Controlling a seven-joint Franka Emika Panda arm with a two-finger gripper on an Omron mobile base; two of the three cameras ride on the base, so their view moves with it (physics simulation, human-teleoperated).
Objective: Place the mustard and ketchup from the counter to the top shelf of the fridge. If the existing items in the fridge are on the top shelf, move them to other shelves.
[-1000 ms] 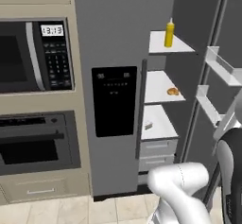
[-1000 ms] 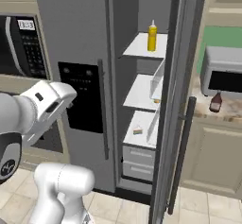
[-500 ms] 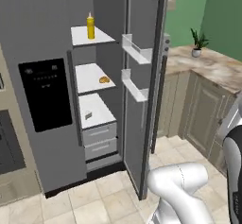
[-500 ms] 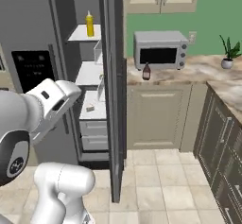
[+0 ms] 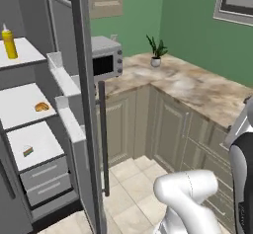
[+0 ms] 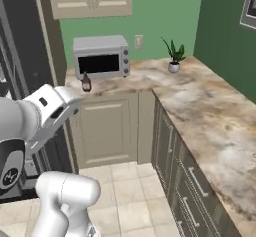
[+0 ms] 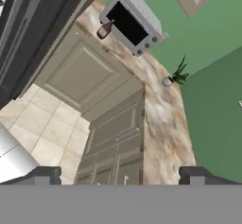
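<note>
Since a second ago the base has been swung rightward, so that the fridge [image 5: 29,129], then faced head-on, is now seen at the left edge of both base views, and the marbled worktop [image 6: 200,101] with its corner has come into sight. None of the things themselves appear to have been shifted; only the cameras have turned.

The hand [image 7: 120,176] is carried empty, its two dark tips spread wide apart at the bottom of the hand view.

Nearest the hand, the open fridge door [image 5: 86,104] stands just to one side; it could be clipped by the arm if the approach is cut close. Beyond it, ahead of the hand, the ketchup [image 6: 86,82] is seen: a small dark reddish-brown bottle with a narrow neck, upright near the worktop's front edge and just in front of the toaster oven [image 6: 100,56]. Being short and slender, it could be toppled or pushed off the edge by a misaligned finger, and the oven close behind leaves little room.

Farthest from the hand, within the fridge, the mustard [image 5: 8,43], a tall yellow squeeze bottle, is already stood on the top shelf [image 5: 24,55]. A bun-like lump [image 5: 42,107] and a pale wedge [image 5: 27,151] lie on lower shelves.
</note>
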